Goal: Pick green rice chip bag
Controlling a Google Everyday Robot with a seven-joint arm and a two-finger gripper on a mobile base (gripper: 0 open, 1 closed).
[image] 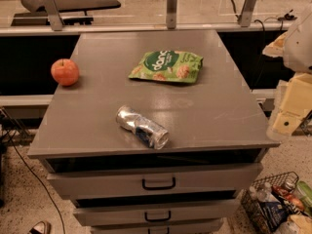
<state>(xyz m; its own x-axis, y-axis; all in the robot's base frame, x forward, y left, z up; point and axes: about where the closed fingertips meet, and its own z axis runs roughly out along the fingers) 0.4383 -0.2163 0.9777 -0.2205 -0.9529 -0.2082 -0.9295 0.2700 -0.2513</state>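
Note:
The green rice chip bag point(166, 67) lies flat on the far middle of the grey cabinet top point(214, 106). It is light green with a dark-green round logo, white lettering and pictured tan chips. My gripper point(284, 123) hangs at the right edge of the view, beside and off the cabinet's right side. It is well to the right of the bag and nearer the front, and touches nothing.
A crushed silver can point(142, 126) lies near the front middle of the top. A red apple point(65, 72) sits at the left edge. Drawers with black handles point(159, 183) are below. A wire basket of items point(278, 204) stands on the floor at the right.

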